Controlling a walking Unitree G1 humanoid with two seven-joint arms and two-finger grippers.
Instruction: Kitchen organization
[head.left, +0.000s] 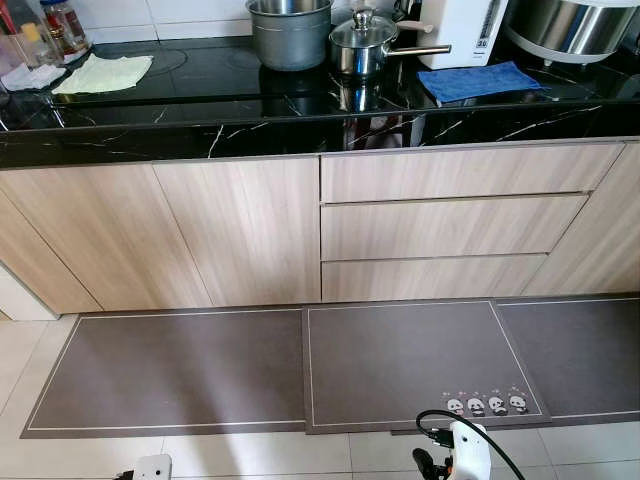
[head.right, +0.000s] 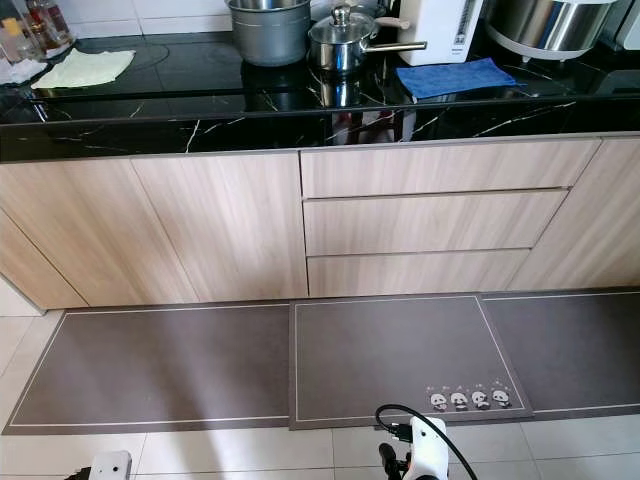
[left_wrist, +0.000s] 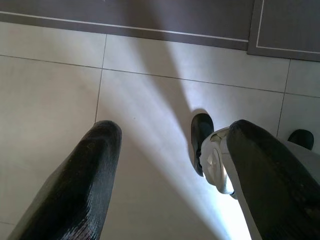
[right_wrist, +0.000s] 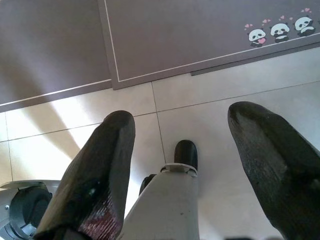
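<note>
A black marble tabletop (head.left: 300, 125) runs across the far side, well ahead of and above both sets of jaws; on it stand a grey pot (head.left: 290, 35) and, just beside it, a lidded steel saucepan (head.left: 365, 45) with its handle pointing right; a blue cloth (head.left: 478, 80) lies flat to the right of the saucepan, in front of a white appliance (head.left: 458, 30); a pale yellow cloth (head.left: 103, 73) lies at the left, near some bottles (head.left: 55, 25); a large steel cooker (head.left: 570, 25) sits at the far right corner; below the tabletop are pale wood cabinet doors (head.left: 240, 235) and three drawers (head.left: 450, 230); grey mats (head.left: 390, 365) cover the floor (left_wrist: 50, 100) at the cabinet foot, one printed with small pandas (right_wrist: 280, 31); the left gripper (left_wrist: 172, 150) hangs low over pale tiles short of the mats, jaws released and holding nothing; the right gripper (right_wrist: 182, 127) likewise hangs over the tiles near the panda mat's edge, jaws spread apart and empty.
</note>
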